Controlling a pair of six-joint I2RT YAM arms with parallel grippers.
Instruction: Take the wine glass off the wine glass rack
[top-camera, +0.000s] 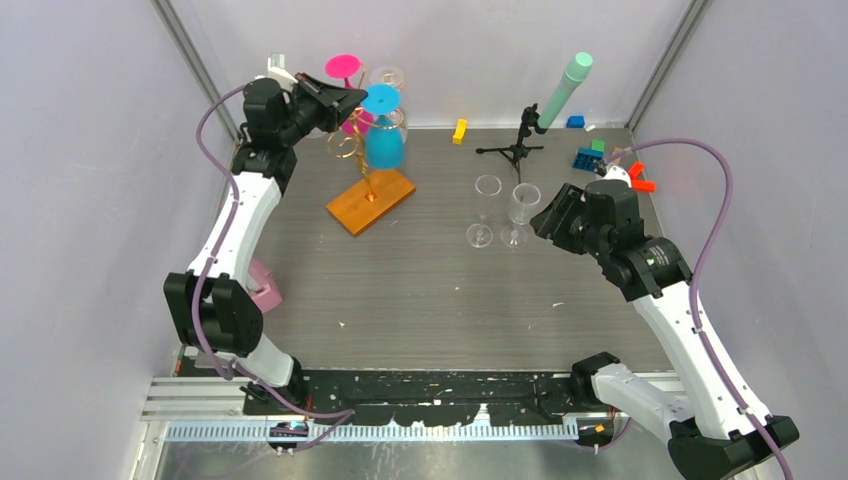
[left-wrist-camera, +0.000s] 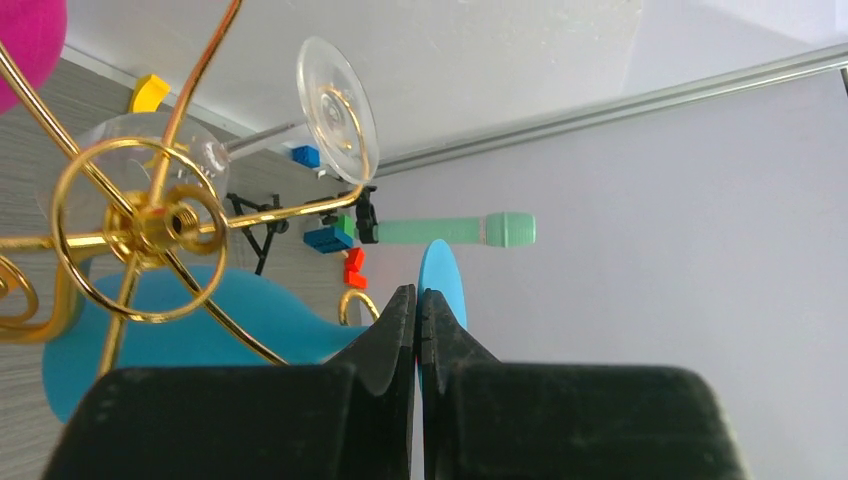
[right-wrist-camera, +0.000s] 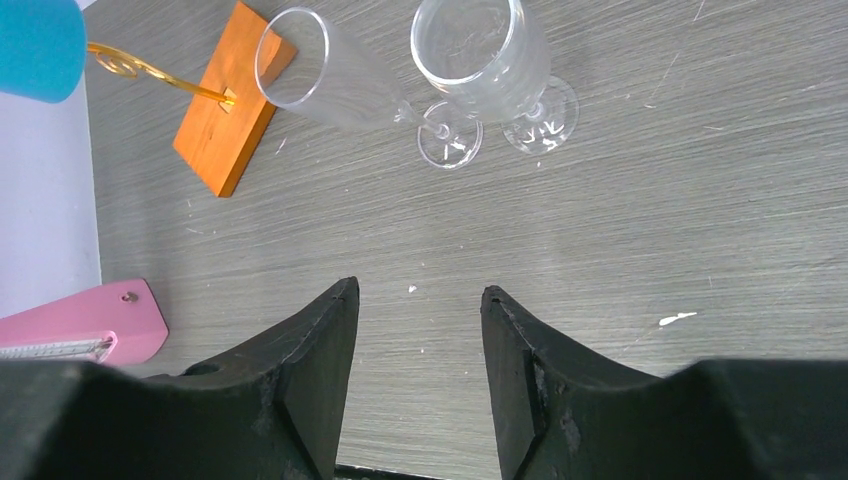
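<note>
The wine glass rack is a gold wire tree on an orange base at the back left. A blue wine glass, a pink one and a clear one hang from it upside down. My left gripper is shut on the blue glass's foot. In the left wrist view its tips cover the stem between the blue bowl and foot; the foot shows between the fingers. My right gripper is open and holds nothing, hovering over the table short of two clear glasses.
A black tripod holding a green tube stands behind the two clear glasses. A yellow block and blue, green and red blocks lie at the back. A pink object rests by the left arm.
</note>
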